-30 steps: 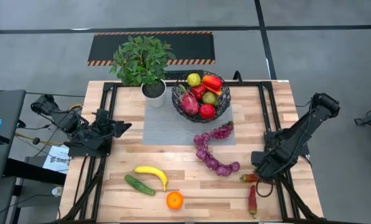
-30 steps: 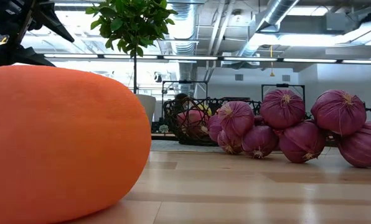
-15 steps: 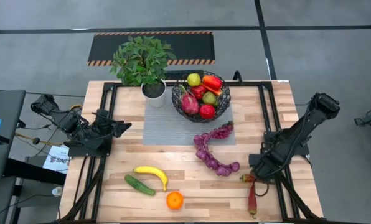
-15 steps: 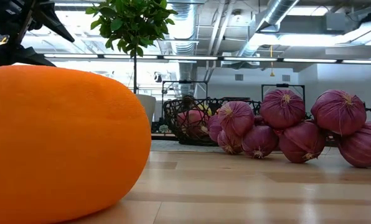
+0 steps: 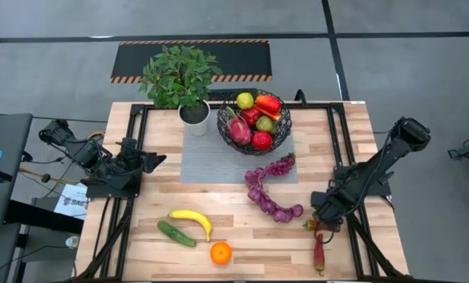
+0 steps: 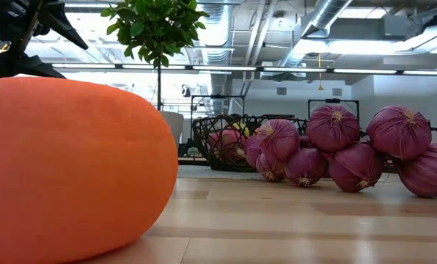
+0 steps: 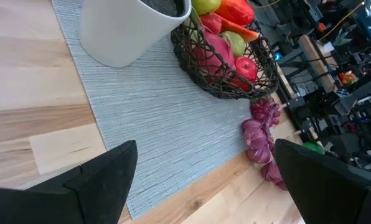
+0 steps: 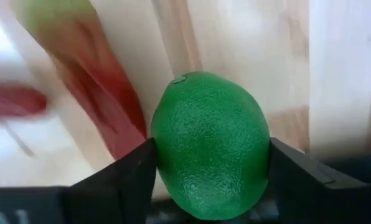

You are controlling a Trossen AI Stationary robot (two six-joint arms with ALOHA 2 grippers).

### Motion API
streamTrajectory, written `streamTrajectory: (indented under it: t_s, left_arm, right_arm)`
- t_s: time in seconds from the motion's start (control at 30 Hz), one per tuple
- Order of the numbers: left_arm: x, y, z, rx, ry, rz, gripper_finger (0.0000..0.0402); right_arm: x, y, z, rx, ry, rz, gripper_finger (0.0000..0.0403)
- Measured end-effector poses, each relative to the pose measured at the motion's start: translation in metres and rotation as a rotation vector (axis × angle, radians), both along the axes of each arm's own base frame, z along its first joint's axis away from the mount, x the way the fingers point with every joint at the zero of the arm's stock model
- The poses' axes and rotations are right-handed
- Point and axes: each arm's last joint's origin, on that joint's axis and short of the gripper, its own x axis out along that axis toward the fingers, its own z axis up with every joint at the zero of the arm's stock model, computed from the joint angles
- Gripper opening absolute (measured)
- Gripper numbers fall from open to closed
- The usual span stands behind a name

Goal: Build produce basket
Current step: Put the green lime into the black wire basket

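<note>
The right gripper (image 8: 207,186) clamps a bumpy green lime (image 8: 209,144) low over the table's right front, beside a red chilli pepper (image 5: 314,225). The round black wire basket (image 5: 254,122) — already holding fruit — sits at the back. The left gripper (image 7: 204,180) waits at the left edge, fingers spread.

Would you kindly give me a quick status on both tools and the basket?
Right tool shut on lime, low by the red pepper. Left tool open, idle at table's left. Basket part-filled; onion string lies between.
</note>
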Motion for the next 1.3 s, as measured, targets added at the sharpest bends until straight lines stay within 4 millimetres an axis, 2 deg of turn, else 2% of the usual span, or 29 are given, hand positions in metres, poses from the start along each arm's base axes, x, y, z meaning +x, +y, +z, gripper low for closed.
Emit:
streamTrajectory:
  t_s: [0.1,0.23,0.4,0.5,0.63,0.83,0.93,1.03,1.13,1.3]
  left_arm:
    - [0.0,0.0,0.0,0.0,0.0,0.0,0.0364]
    - [0.0,0.0,0.0,0.0,0.0,0.0,0.0364]
    - [0.0,0.0,0.0,-0.001,-0.001,0.0,0.0364]
    - [0.0,0.0,0.0,-0.007,-0.003,0.003,0.0364]
    - [0.0,0.0,0.0,-0.012,-0.005,0.005,0.0364]
    - [0.0,0.0,0.0,-0.01,-0.007,0.008,0.0364]
    - [0.0,0.0,0.0,-0.012,-0.009,0.01,0.0364]
    - [0.0,0.0,0.0,-0.013,-0.01,0.01,0.0364]
    - [0.0,0.0,0.0,-0.011,-0.013,0.015,0.0364]
    - [0.0,0.001,0.0,0.001,-0.021,0.031,0.0364]
  right_arm:
    - [0.012,0.001,0.013,0.0,-0.08,-0.025,0.024]
    - [0.031,-0.004,0.035,-0.01,-0.188,-0.011,0.0234]
    - [0.06,-0.027,0.066,-0.085,-0.334,-0.004,0.0241]
    - [0.077,-0.053,0.085,-0.137,-0.405,-0.011,0.0241]
    - [0.093,-0.098,0.108,-0.21,-0.469,-0.026,0.0242]
    - [0.101,-0.169,0.136,-0.38,-0.545,0.045,0.0242]
    - [0.098,-0.198,0.142,-0.466,-0.55,0.089,0.0242]
    - [0.098,-0.219,0.141,-0.507,-0.551,0.163,0.0243]
    - [0.099,-0.232,0.135,-0.519,-0.513,0.257,0.0243]
    - [0.113,-0.241,0.116,-0.51,-0.416,0.43,0.0244]
